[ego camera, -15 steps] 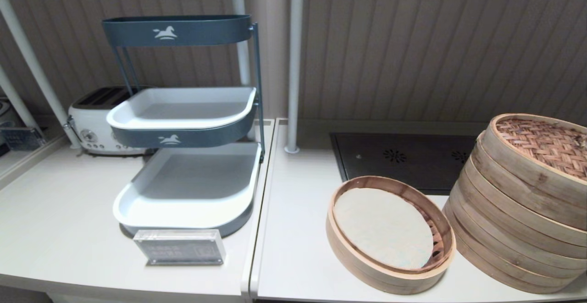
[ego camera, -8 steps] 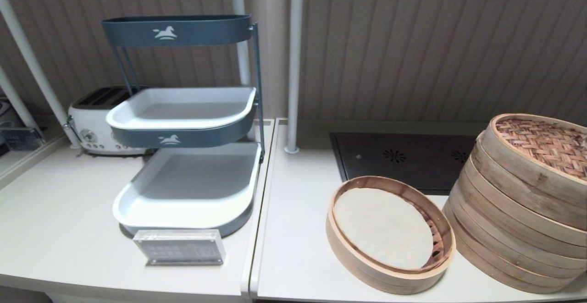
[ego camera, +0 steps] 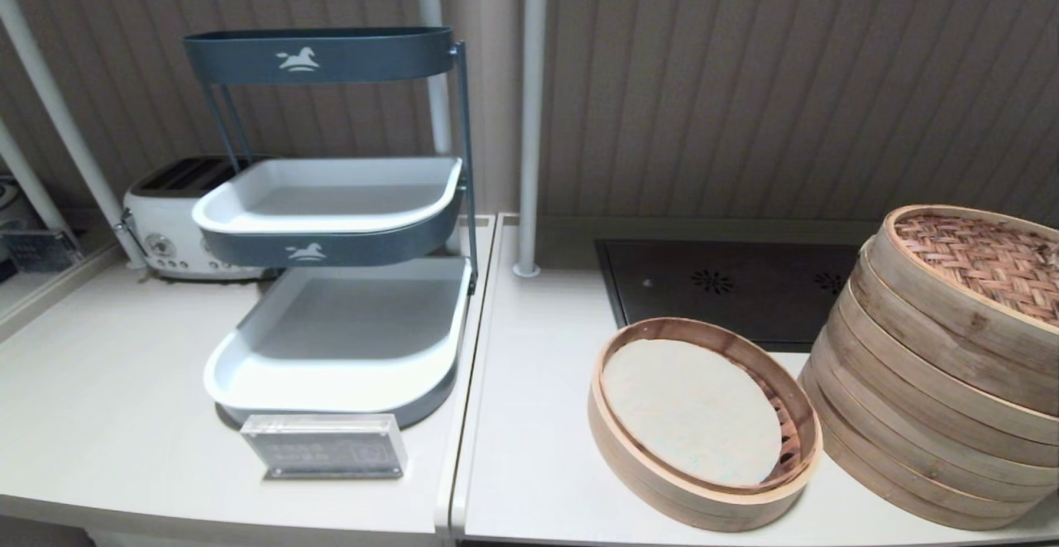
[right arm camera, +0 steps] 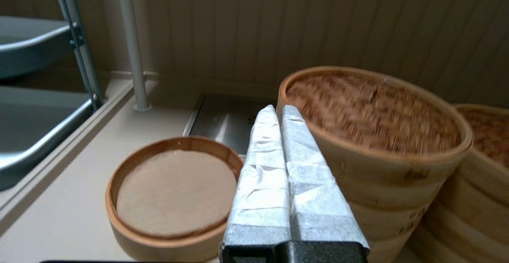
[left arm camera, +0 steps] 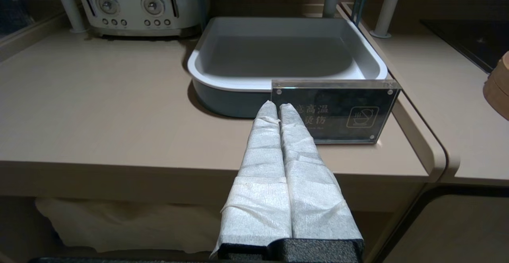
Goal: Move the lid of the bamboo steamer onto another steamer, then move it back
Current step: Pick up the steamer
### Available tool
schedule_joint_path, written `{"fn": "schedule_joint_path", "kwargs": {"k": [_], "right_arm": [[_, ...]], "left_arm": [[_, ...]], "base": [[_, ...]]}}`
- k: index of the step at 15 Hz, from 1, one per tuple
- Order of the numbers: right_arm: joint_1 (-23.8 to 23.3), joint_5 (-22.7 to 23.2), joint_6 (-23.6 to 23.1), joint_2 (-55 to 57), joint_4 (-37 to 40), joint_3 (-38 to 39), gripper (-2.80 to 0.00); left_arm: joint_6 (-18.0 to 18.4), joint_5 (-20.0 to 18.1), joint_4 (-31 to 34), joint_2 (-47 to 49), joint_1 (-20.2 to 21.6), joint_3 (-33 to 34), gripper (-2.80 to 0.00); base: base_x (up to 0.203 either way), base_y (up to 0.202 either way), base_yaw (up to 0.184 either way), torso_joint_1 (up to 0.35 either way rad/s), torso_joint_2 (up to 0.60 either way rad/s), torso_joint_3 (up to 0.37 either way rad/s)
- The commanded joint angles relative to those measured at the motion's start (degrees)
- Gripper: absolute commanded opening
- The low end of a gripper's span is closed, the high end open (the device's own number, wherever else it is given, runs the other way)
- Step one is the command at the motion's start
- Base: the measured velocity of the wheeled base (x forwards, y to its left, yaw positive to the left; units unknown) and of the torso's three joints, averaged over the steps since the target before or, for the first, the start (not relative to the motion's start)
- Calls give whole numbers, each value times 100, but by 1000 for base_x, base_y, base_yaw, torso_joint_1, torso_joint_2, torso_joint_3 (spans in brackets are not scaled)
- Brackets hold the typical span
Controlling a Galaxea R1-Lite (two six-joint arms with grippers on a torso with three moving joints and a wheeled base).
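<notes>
The bamboo steamer lid [ego camera: 984,261], reddish-brown woven with a pale rim bearing a small dark smudge, sits on top of the tall stack of pale bamboo rings [ego camera: 910,415] at the counter's right end. The right wrist view shows the lid [right arm camera: 370,108] and the stack [right arm camera: 381,203] too. My right gripper [right arm camera: 278,110] is shut and empty, hanging in front of the stack's left side, short of the lid rim. My left gripper [left arm camera: 278,106] is shut and empty, above the front edge of the left counter. Neither gripper shows in the head view.
A low single-ring steamer [ego camera: 629,464] with a pale liner stands left of the stack. A second stack with a woven lid [right arm camera: 487,133] stands to its right. Behind lies a black hob [ego camera: 728,282]. A tiered tray rack [ego camera: 331,365], acrylic sign [ego camera: 323,445], toaster [ego camera: 165,216] and poles [ego camera: 529,117] stand leftward.
</notes>
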Motion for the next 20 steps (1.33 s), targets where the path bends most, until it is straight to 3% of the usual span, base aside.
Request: {"fn": "schedule_joint_path", "kwargs": {"k": [1, 6, 12, 16, 17, 20], "right_arm": [[-29, -9, 6, 1442, 152, -1068, -280], [-685, -386, 235, 4026, 999, -3837, -280], [-1665, -466, 712, 6522, 3229, -6704, -280], [-2209, -444, 855, 7217, 4182, -7259, -280], [-2237, -436, 856, 7253, 4300, -7260, 0], [-2230, -337, 962, 7262, 4664, -7235, 0]], "left_arm": [[1, 2, -5, -2, 0, 158, -280], [1, 2, 3, -2, 0, 158, -280], [1, 2, 3, -2, 0, 158, -280], [1, 2, -5, -2, 0, 158, -280], [1, 2, 0, -2, 0, 158, -280], [1, 2, 3, -2, 0, 158, -280]], "base": [[0, 0, 0, 0, 0, 0], [0, 0, 0, 0, 0, 0], [0, 0, 0, 0, 0, 0], [0, 0, 0, 0, 0, 0], [0, 0, 0, 0, 0, 0], [0, 0, 0, 0, 0, 0]]}}
